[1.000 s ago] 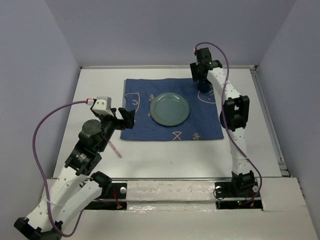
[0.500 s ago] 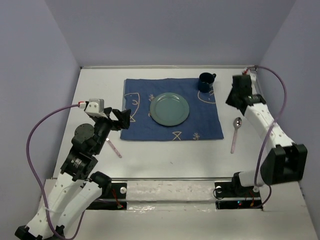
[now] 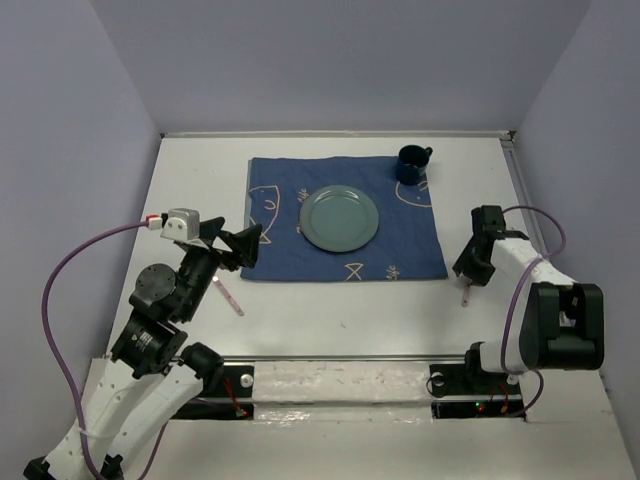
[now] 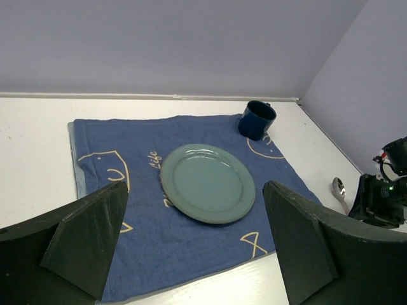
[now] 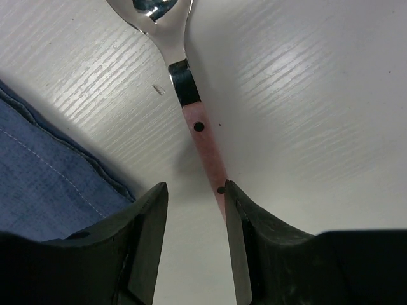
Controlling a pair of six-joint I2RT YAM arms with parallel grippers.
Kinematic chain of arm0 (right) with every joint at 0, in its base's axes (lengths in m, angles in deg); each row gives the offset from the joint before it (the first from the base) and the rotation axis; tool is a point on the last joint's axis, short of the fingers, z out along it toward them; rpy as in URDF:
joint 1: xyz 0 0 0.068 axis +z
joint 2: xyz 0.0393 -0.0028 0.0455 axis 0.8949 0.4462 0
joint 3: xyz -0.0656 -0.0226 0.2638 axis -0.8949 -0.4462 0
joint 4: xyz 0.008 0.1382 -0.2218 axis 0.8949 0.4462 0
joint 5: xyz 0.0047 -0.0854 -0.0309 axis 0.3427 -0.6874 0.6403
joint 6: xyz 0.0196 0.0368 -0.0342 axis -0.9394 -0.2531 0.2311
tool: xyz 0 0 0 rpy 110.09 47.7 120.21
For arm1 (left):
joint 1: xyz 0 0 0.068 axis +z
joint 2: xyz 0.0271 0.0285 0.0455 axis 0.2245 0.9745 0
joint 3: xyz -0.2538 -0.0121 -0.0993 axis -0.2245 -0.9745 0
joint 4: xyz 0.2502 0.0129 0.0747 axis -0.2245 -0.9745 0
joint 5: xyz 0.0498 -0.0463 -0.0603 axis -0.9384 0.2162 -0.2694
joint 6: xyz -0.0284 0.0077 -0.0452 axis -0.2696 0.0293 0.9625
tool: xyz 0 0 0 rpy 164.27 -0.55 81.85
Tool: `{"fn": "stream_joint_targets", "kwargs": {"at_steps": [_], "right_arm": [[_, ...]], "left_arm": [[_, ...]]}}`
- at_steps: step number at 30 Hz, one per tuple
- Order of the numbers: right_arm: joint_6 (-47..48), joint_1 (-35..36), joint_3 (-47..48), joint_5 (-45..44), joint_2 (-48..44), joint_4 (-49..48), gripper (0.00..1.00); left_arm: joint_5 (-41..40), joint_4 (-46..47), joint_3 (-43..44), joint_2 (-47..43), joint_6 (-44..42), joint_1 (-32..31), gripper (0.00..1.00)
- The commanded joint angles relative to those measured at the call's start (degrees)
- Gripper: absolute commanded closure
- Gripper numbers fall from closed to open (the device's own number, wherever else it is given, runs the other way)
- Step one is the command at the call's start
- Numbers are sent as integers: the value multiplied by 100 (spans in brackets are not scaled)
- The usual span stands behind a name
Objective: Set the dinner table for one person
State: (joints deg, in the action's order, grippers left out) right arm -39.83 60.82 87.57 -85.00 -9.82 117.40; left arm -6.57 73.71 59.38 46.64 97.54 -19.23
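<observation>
The dinner table (image 3: 330, 310) is a white top. On it lies a dark blue fish-patterned cloth (image 3: 285, 200) bearing a green plate (image 3: 339, 219) and a dark blue mug (image 3: 411, 163). A pink-handled spoon (image 5: 202, 143) lies on the table just right of the cloth. My right gripper (image 5: 194, 197) is open and low over the spoon's handle, and the handle's end runs under its right finger (image 5: 245, 241). In the top view the right gripper (image 3: 468, 272) hides most of the spoon. My left gripper (image 3: 245, 247) is open and empty at the cloth's left edge, and in its own wrist view (image 4: 194, 254) it faces the plate (image 4: 208, 182).
A second pink-handled utensil (image 3: 230, 297) lies on the table beside the left arm, off the cloth's front left corner. Lavender walls close the table on three sides. The left wrist view also shows the mug (image 4: 257, 119) and the spoon's bowl (image 4: 338, 187).
My right arm swung from the mug at the back to the right side, then came down over the spoon. My left arm drew back slightly toward the near left.
</observation>
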Motion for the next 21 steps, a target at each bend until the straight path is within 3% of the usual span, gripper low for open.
{"fn": "stream_joint_targets", "kwargs": {"at_steps": [1,8,16,21], "right_arm": [[13,-5,228,91,360,-24,55],[-14,-5,334,-102,985,-121,61],[294,-57,903,-66,239,274,64],[461,-110,1134,-173,475,460,64]], "left_arm": [[-38,219,5,-116,-122,-40,1],[-56,219,5,-80,-122,-49,1],[-39,227,14,-28,-122,-49,1],[-39,227,5,-28,-122,-49,1]]}}
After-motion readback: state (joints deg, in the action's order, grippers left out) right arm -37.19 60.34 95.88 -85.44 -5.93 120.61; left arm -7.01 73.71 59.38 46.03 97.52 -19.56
